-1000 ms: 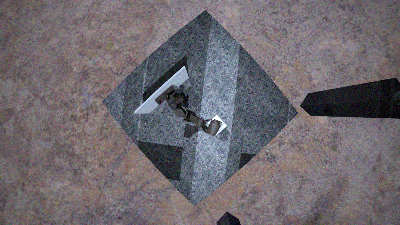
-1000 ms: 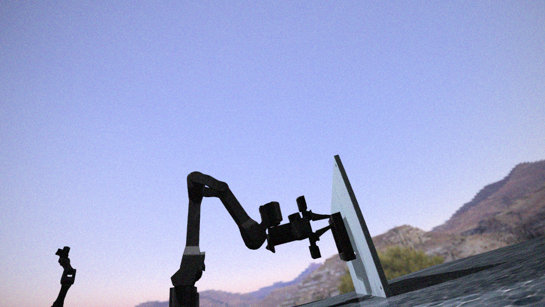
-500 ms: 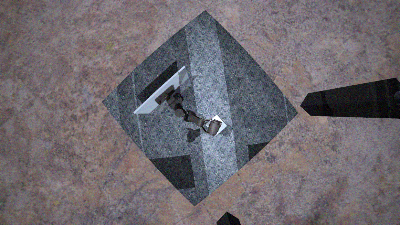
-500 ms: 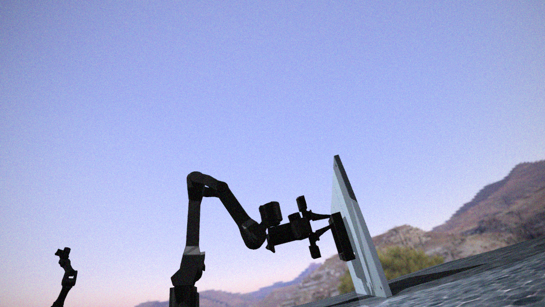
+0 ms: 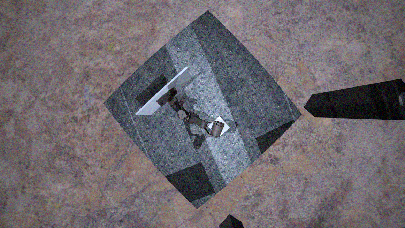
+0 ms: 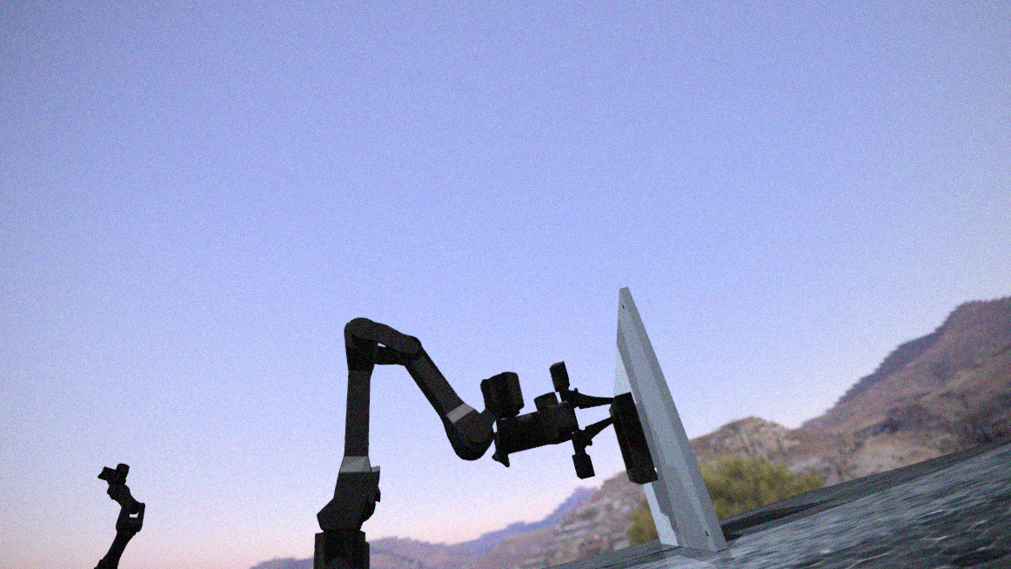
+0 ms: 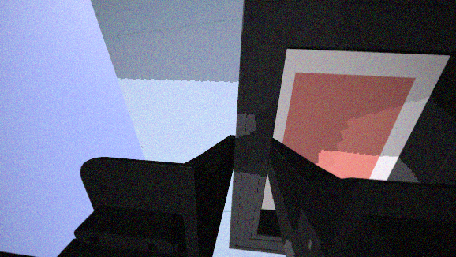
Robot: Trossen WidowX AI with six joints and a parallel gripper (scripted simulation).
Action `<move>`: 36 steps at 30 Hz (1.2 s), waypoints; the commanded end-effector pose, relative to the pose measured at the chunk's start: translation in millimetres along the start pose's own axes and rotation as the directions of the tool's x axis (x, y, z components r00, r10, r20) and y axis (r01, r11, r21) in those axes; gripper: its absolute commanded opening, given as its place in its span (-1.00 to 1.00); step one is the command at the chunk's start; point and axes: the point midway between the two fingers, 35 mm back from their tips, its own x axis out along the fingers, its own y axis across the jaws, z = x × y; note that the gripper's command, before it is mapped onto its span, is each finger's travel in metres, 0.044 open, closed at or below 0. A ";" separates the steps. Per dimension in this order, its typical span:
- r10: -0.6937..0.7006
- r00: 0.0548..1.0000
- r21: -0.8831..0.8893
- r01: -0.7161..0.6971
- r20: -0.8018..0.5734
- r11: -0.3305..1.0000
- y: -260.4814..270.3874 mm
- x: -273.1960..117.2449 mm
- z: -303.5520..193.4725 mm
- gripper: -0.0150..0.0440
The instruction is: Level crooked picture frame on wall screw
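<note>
Arm (image 5: 199, 120) (image 6: 358, 410) bent; elbow (image 6: 362, 331) high; forearm (image 6: 432, 381) sloping down to wrist (image 6: 470, 432); claw (image 5: 169, 97) (image 6: 612, 411) (image 7: 250, 143) pointing forward, roughly level; fingers (image 6: 592, 400) one above other in exterior view, clamped, tips slightly apart.
</note>
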 end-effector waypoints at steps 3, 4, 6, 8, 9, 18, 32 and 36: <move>0.010 1.000 0.008 -0.010 0.000 1.000 5.6 0.2 0.0 -0.49; 0.010 1.000 0.008 -0.010 0.000 1.000 5.9 0.2 0.0 -0.49; 0.010 1.000 0.008 -0.010 0.000 1.000 6.6 0.2 0.0 -0.49; 0.010 1.000 0.008 -0.010 0.000 1.000 7.2 0.2 0.0 -0.49; 0.010 1.000 0.008 -0.010 0.000 1.000 7.5 0.2 0.0 -0.49; 0.010 1.000 0.008 -0.010 0.000 1.000 9.4 0.2 0.1 -0.49; 0.010 1.000 0.008 -0.010 0.000 1.000 9.6 0.2 0.1 -0.49; 0.010 1.000 0.008 -0.010 0.000 1.000 8.7 0.2 0.1 -0.49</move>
